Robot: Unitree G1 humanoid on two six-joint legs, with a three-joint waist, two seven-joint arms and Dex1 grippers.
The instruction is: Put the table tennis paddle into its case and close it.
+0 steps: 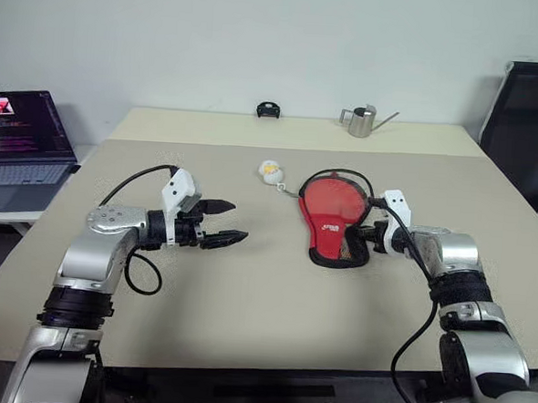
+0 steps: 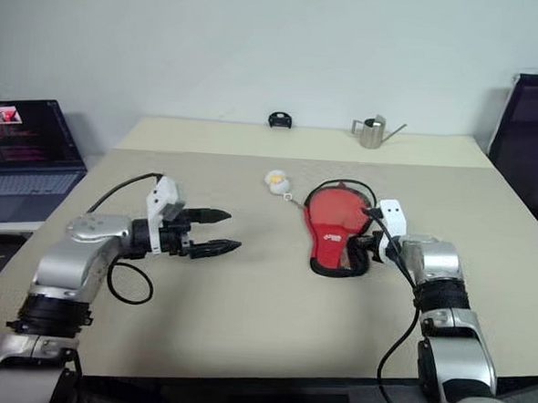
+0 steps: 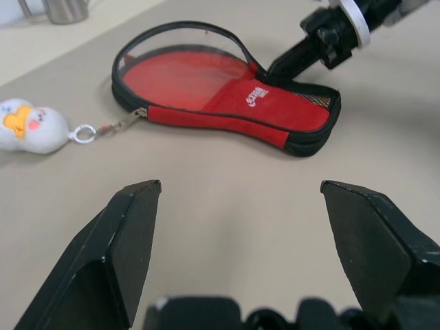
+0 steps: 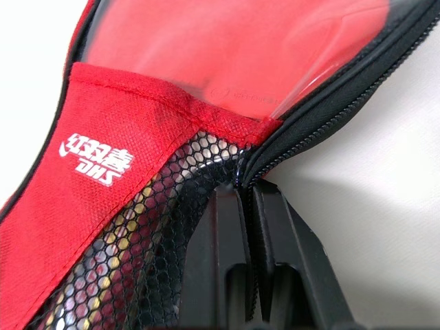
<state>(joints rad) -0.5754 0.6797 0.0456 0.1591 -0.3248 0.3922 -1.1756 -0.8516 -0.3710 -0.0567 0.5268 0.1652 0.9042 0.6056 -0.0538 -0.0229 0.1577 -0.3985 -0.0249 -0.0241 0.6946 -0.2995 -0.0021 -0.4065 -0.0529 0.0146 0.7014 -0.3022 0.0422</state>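
Right gripper pinching the case's zipper edge; left gripper spread, idle.

We see the case (image 1: 335, 222) right of centre on the table (image 1: 245, 291), the table tennis paddle (image 3: 185, 75) inside. Right gripper (image 1: 369, 235) reaches leftward, fingers pressed together on the zipper edge; left gripper (image 1: 224, 222) points rightward, well apart.

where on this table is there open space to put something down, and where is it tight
Bare tabletop runs along the near edge, between the left gripper and the case. More lies behind the case, before the metal watering can. It is tight around the case, with the right gripper and the plush keychain there.
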